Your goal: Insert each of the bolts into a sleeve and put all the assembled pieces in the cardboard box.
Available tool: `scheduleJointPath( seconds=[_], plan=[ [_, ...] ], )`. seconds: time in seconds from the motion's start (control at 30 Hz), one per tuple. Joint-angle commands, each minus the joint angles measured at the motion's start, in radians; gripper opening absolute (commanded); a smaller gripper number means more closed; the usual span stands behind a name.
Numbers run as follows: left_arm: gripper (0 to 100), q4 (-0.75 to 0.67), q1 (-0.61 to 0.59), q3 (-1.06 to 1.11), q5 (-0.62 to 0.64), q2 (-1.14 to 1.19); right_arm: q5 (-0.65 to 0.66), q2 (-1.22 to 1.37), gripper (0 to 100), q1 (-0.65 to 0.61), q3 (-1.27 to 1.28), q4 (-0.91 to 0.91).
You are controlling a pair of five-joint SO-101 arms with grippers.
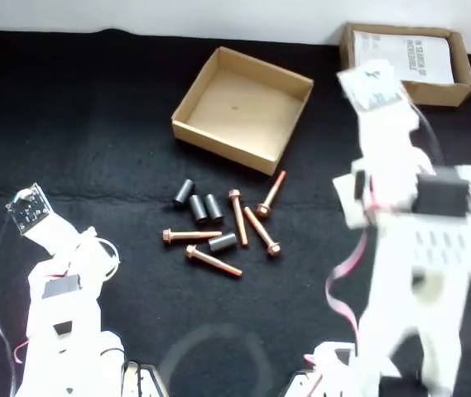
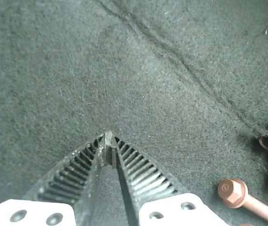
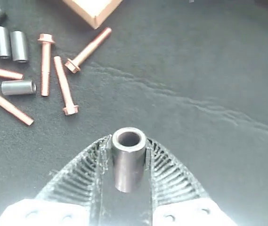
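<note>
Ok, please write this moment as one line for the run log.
right gripper: shut on sleeve | left gripper: shut, empty | five bolts, four loose sleeves: on mat | cardboard box: empty, nothing assembled

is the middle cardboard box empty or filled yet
Empty. The box holds no parts in the high view; bolts and sleeves lie on the mat outside it.

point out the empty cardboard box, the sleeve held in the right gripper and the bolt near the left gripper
cardboard box (image 1: 239, 103), high view, bare floor inside
sleeve (image 3: 128, 167), right wrist view, its side wall
bolt (image 2: 231, 192), left wrist view, its hex head
</note>
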Motion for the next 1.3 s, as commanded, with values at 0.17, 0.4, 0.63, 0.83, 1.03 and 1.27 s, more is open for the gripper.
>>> scheduleJointPath(
  seconds=[0.17, 0.4, 0.63, 0.83, 1.03, 1.27],
  plan=[
    [1, -0.011, 0.015, -0.005, -0.005, -0.002, -0.003, -0.642, 0.6, 0.234, 0.283, 0.002],
    [1, -0.006, 0.053, -0.038, -0.252, -0.002, -0.003, -1.038, 0.6, 0.466, 0.524, 0.002],
    [1, 0.474, 0.171, -0.343, -0.655, -0.002, -0.003, -1.314, 0.6, 0.616, 0.742, 0.002],
    [2, 0.925, 0.444, -0.642, -0.895, 0.004, -0.009, -1.260, 0.6, 0.725, 0.765, 0.001],
    [14, 1.211, 0.639, -0.871, -0.918, 0.005, -0.009, -1.264, 0.6, 0.785, 0.851, -0.036],
    [18, 1.134, 0.740, -0.903, -1.073, 0.007, -0.003, -1.264, 0.6, 0.972, 0.967, -0.160]
  ],
)
